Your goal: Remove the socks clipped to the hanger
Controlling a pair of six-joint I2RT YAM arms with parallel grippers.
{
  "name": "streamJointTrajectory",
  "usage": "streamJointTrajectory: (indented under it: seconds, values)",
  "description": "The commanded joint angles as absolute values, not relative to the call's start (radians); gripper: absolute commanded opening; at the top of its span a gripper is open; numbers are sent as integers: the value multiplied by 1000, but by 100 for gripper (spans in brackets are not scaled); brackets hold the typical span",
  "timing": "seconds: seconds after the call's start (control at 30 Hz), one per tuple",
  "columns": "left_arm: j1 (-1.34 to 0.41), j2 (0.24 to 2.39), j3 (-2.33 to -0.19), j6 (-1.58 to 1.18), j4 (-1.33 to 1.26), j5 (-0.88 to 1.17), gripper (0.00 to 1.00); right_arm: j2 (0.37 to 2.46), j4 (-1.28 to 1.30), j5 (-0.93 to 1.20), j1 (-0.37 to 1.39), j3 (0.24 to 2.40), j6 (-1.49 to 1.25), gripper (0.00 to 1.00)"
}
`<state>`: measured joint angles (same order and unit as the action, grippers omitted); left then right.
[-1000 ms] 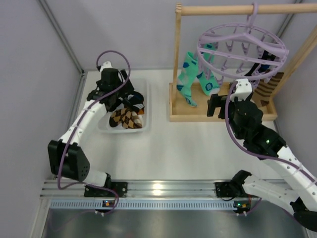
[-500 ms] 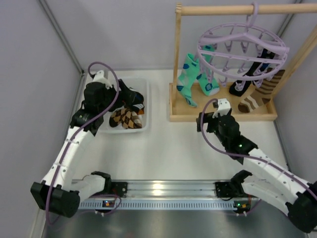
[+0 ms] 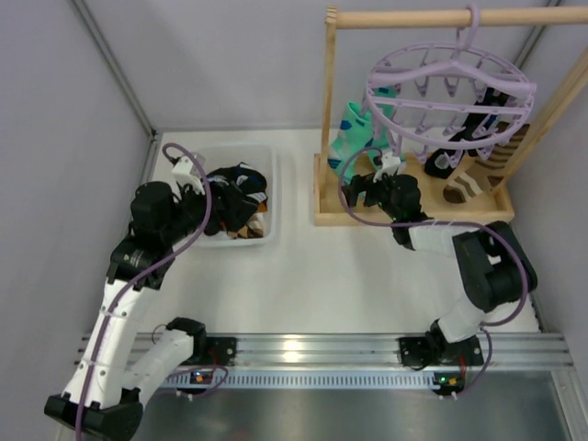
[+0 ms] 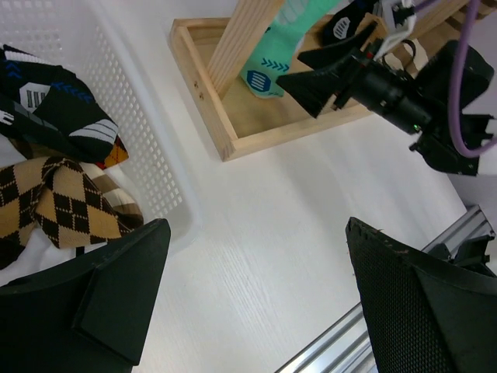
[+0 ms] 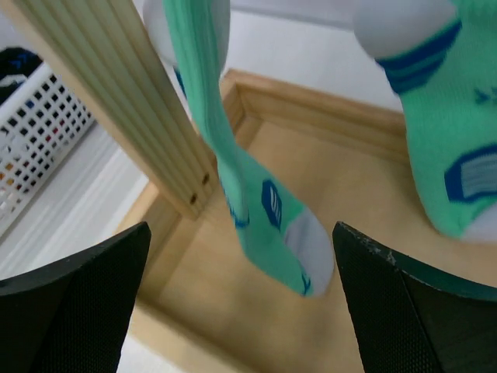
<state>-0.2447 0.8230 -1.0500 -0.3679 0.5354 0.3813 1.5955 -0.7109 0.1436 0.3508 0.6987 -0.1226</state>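
Note:
The lavender hanger [image 3: 450, 92] hangs by its hook from the wooden rail. Teal socks [image 3: 354, 133], a black sock [image 3: 441, 161] and a brown striped sock [image 3: 473, 179] hang clipped to it. My right gripper [image 3: 354, 188] is open, low at the frame's left end, right in front of the teal socks. In the right wrist view the gripper [image 5: 241, 233] has one teal sock's toe [image 5: 256, 194] between its spread fingers, not touching; a second teal sock [image 5: 450, 155] hangs to the right. My left gripper [image 3: 225, 204] is open and empty above the basket; its wrist view [image 4: 256, 256] shows bare table between the basket and the wooden tray.
A white mesh basket [image 3: 272, 197] at the left holds a black sock [image 4: 54, 101] and brown-orange argyle socks [image 4: 62, 202]. The wooden frame's post [image 5: 116, 93] stands just left of the right gripper, and its base tray [image 3: 322, 219] lies under the socks.
My right arm has swung down and left, from under the ring to the teal socks at the frame's left end. My left arm has drawn back toward me from the basket's far side.

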Motion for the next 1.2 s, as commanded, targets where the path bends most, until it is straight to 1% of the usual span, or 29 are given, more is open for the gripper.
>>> streamJointTrajectory:
  seconds: [0.0, 0.1, 0.2, 0.23, 0.27, 0.3, 0.33, 0.37, 0.4, 0.43, 0.57, 0.7, 0.8, 0.93, 1.03, 1.1, 1.17]
  values:
    - [-249, 772, -1023, -310, 551, 428, 98, 1705, -946, 261, 327, 819, -72, 95]
    - [-249, 769, -1012, -311, 552, 428, 98, 1793, -974, 247, 325, 880, -52, 93]
    - [-250, 769, -1008, -310, 551, 430, 98, 1854, -974, 311, 325, 936, -32, 81]
    - [-252, 769, -1006, -310, 551, 423, 98, 1862, -982, 360, 325, 940, -31, 67]
    - [-255, 769, -1005, -307, 551, 416, 98, 1861, -995, 391, 327, 931, -37, 55]
    - [-256, 767, -1006, -305, 551, 416, 98, 1858, -1026, 391, 325, 917, -46, 55]
    - [-259, 772, -1006, -304, 551, 413, 98, 1852, -1096, 411, 325, 876, -66, 44]
    - [-261, 776, -1006, -304, 551, 411, 98, 1841, -1136, 419, 325, 855, -78, 38]
    - [-262, 779, -1011, -305, 549, 411, 98, 1836, -1166, 426, 325, 838, -86, 15]
    - [-262, 785, -1012, -305, 551, 414, 98, 1829, -1222, 426, 325, 804, -107, 8]
    - [-264, 801, -1020, -314, 551, 432, 98, 1764, -1304, 423, 325, 727, -140, 0]
    - [-264, 808, -1035, -336, 549, 430, 98, 1668, -1390, 413, 325, 625, -190, 0]
    - [-264, 834, -1074, -357, 546, 451, 98, 1568, -1401, 410, 324, 549, -244, 0]
    - [-265, 887, -1135, -403, 532, 501, 98, 1419, -1332, 426, 319, 459, -296, 0]
    - [-270, 897, -1141, -472, 431, 575, 98, 1293, -1208, 462, 319, 408, -304, 0]
    - [-282, 917, -1143, -500, 356, 572, 98, 1182, -1129, 459, 318, 378, -304, 0]
    - [-331, 937, -1147, -517, 322, 545, 98, 1064, -1080, 468, 319, 307, -311, 0]
